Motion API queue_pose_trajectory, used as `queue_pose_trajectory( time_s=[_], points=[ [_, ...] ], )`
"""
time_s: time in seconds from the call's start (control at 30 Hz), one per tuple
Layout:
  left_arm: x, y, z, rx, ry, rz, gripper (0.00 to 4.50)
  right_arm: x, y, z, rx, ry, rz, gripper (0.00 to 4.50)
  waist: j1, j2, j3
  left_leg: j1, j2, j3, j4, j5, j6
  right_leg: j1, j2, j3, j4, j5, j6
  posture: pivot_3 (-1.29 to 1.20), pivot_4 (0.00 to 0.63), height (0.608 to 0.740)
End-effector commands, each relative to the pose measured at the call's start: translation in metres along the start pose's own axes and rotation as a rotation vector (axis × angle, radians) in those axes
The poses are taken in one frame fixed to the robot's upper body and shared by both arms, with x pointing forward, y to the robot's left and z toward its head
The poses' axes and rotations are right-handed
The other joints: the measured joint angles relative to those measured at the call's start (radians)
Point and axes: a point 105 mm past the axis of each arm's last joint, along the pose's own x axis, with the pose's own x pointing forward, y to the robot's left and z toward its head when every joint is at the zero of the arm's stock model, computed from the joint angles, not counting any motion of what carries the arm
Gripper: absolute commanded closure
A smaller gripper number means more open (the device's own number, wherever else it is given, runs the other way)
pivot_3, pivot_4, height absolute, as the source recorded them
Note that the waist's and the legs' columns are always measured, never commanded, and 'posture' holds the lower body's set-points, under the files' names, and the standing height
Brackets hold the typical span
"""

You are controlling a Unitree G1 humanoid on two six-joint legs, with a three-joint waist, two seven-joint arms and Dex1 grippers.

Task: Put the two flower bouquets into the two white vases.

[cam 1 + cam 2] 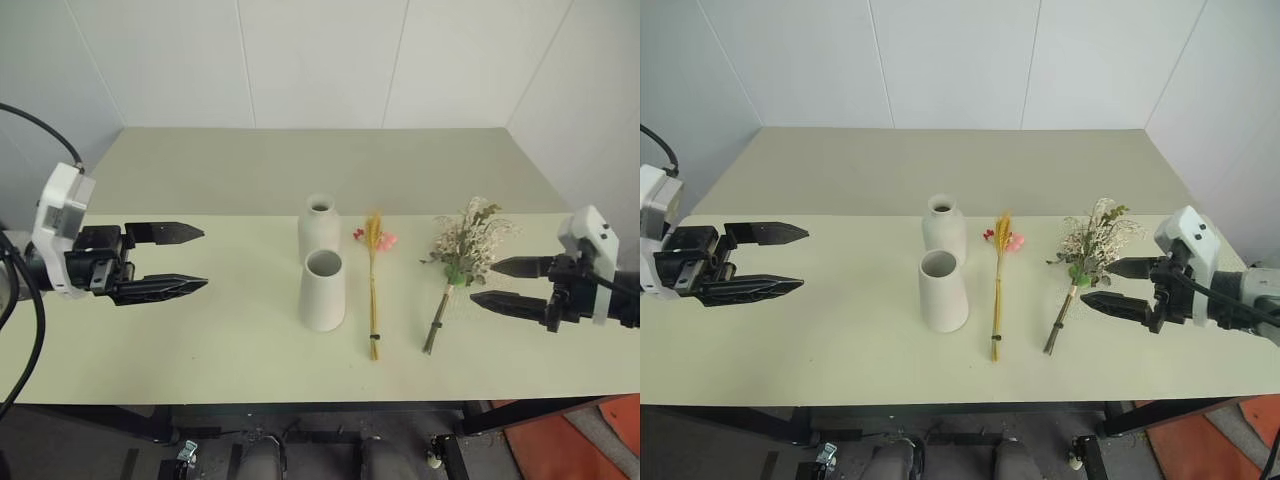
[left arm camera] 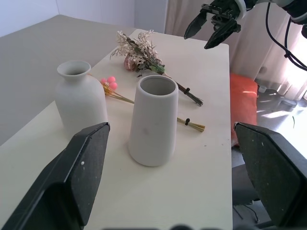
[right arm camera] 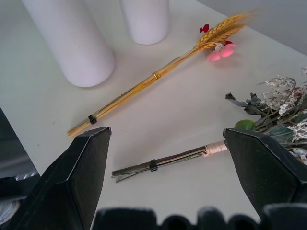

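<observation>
Left tool and right tool: both released, empty, hovering at opposite desk ends. Bushy beige-green dried bouquet lies flat just beside the right tool. Slim yellow-stalked bouquet lies between it and the tapered matte white vase. Bottle-shaped white vase stands directly behind. Pale green desk carries all.

White vases: two, a bottle-shaped vase and a cone vase
Flower bouquets: two, a slim yellow bundle and a bushy bundle
Surface: one
</observation>
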Motion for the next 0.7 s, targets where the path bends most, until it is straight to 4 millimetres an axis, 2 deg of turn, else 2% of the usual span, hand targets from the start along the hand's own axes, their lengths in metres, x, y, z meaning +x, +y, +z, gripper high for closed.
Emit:
queue_pose_trajectory(
  time_s=[0.03, 0.3, 0.37, 0.47, 0.6, 0.7],
  points=[
    [0.000, -0.001, 0.009, 0.057, -0.006, -0.002, 0.00, -0.003, 0.000, 0.009, -0.031, -0.009, -0.009, 0.05, 0.000, 0.000, 0.000, 0.000, 0.000, 0.000, 0.000, 0.000, 0.000, 0.000, 0.000, 0.000, 0.000, 0.000, 0.000, 0.00, 0.150, 0.740],
    [-0.001, 0.001, 0.009, 0.065, 0.004, 0.001, 0.00, -0.004, -0.002, 0.007, -0.034, 0.002, -0.020, 0.05, 0.000, 0.000, 0.000, 0.000, 0.000, 0.000, 0.000, 0.000, 0.000, 0.000, 0.000, 0.000, 0.000, 0.000, 0.000, 0.00, 0.150, 0.740],
    [0.004, 0.003, 0.009, 0.074, 0.001, -0.006, 0.00, 0.002, -0.006, 0.003, 0.096, 0.060, -0.043, 0.05, -0.001, 0.000, 0.000, 0.000, 0.000, 0.000, 0.000, 0.000, 0.000, 0.000, 0.000, 0.000, 0.000, 0.000, 0.000, 0.00, 0.150, 0.740],
    [0.009, 0.003, 0.012, 0.105, -0.006, -0.043, 0.00, 0.021, -0.015, -0.011, 0.334, 0.189, -0.104, 0.05, -0.010, 0.000, 0.000, 0.000, 0.000, 0.001, 0.001, 0.000, 0.000, 0.000, 0.000, 0.001, 0.000, 0.002, -0.002, 0.00, 0.150, 0.740],
    [0.013, 0.006, 0.020, 0.161, -0.015, -0.053, 0.00, 0.047, -0.016, -0.034, 0.483, 0.340, -0.154, 0.05, -0.011, -0.002, -0.001, 0.000, 0.002, 0.001, 0.001, 0.000, 0.000, 0.000, 0.002, 0.001, 0.000, 0.003, -0.005, 0.00, 0.150, 0.740],
    [0.015, 0.006, 0.023, 0.177, -0.017, -0.070, 0.00, 0.062, -0.023, -0.043, 0.565, 0.398, -0.208, 0.05, -0.010, -0.002, -0.001, -0.004, 0.001, 0.000, 0.001, 0.000, 0.000, -0.004, 0.002, 0.001, 0.000, 0.005, -0.008, 0.00, 0.150, 0.740]
  ],
)
